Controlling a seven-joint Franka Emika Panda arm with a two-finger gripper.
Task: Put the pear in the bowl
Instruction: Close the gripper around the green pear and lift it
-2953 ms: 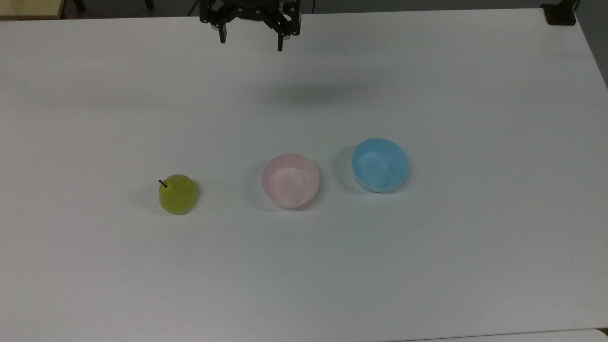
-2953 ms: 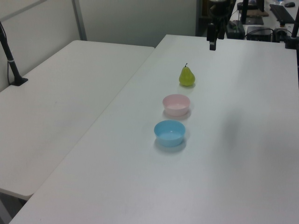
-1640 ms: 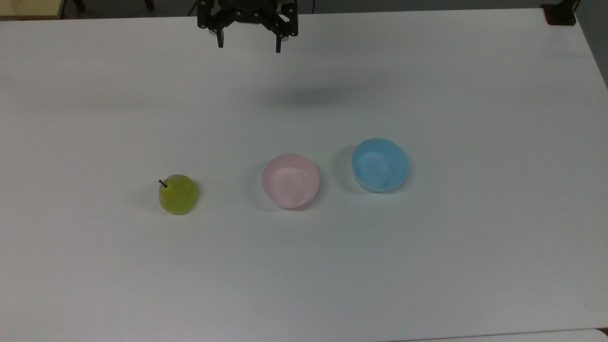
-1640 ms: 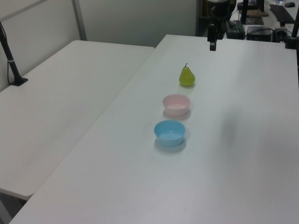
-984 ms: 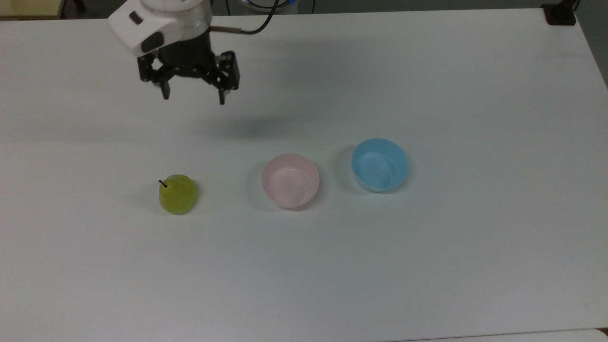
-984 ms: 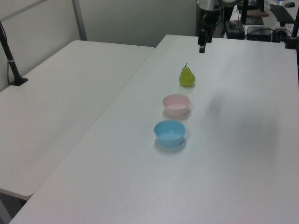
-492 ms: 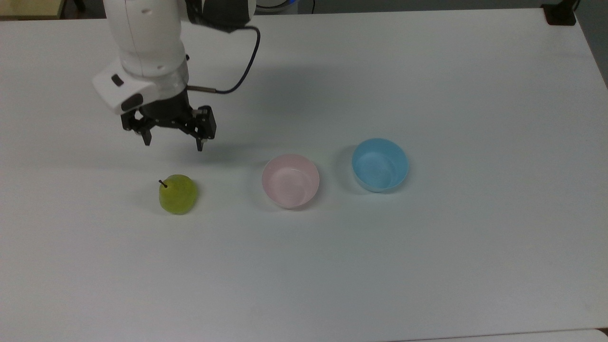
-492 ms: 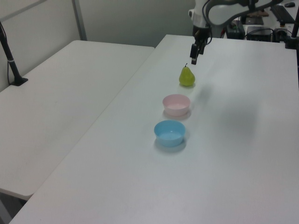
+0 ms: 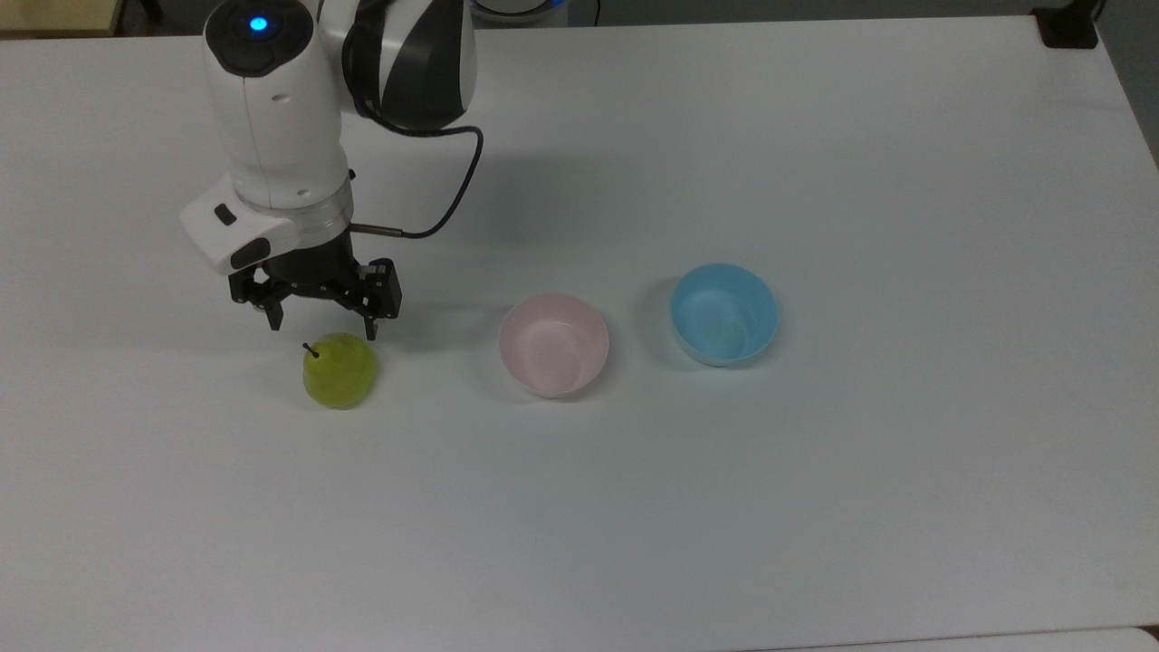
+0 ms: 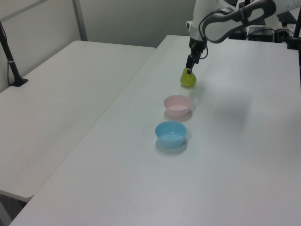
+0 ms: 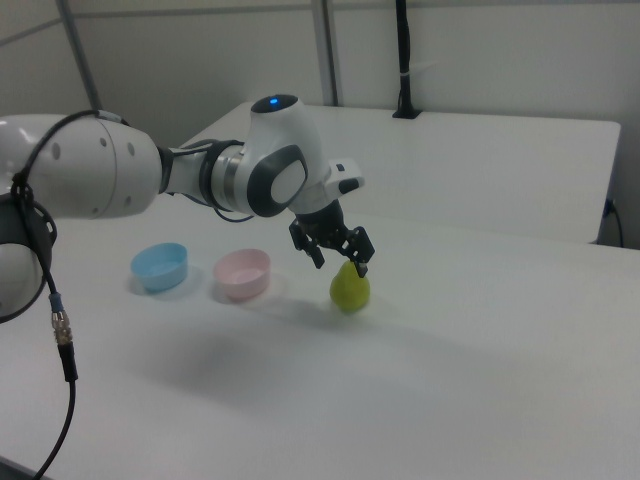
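The pear (image 9: pixel 340 371) stands upright on the white table (image 9: pixel 815 507), at the top view's left end of a row with the pink bowl (image 9: pixel 553 344) in the middle and a light blue bowl (image 9: pixel 724 313) on the top view's right. The gripper (image 9: pixel 320 331) hangs just above the pear's top, on its far side in the top view, its jaws spread wide and holding nothing. In the right view the gripper (image 11: pixel 340 264) sits over the fruit's (image 11: pixel 350 288) upper left, one fingertip close by the stem. The pink bowl has nothing in it.
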